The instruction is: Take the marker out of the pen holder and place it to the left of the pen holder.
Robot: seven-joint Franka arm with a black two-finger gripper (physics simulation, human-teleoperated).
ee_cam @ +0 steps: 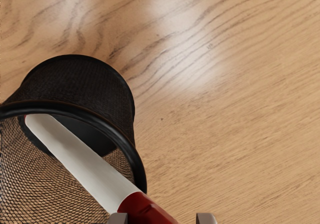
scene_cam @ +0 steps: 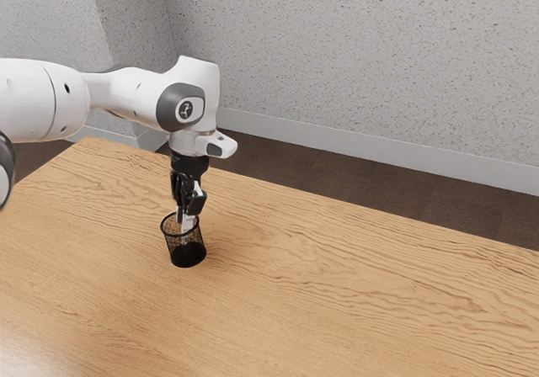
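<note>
And there we were, pincer (ee_cam: 162,218) right over the action, its 2 fingertips (ee_cam: 206,218) parted partway, with the red cap (ee_cam: 143,209) of the marker (ee_cam: 82,156) between them! Daylight showed on 1 side of that cap, so we read it as no grip yet. The marker itself stood in the pen holder (scene_cam: 189,255), tilted, its white barrel slanting down inside the mesh wall (ee_cam: 35,179) and its red end up at the pincer.

The step in hand, as we judged it, was the grasp, and centring was the whole game. We wanted the cap midway between the fingertips before closing, so neither 1 would shove the marker sideways and drag the pen holder along. A slow, even squeeze suited that round, slanting cap; a snatch risked rolling it or popping it out.

Then came the lift: up first, following the lean, until the lower end cleared the rim (ee_cam: 140,171), and only then across. That rim looked the likeliest snag, the open mesh being probably light enough to tip. Beyond it, the bench (scene_cam: 362,310) offered bare wood for laying the marker down, left of the pen holder.
</note>
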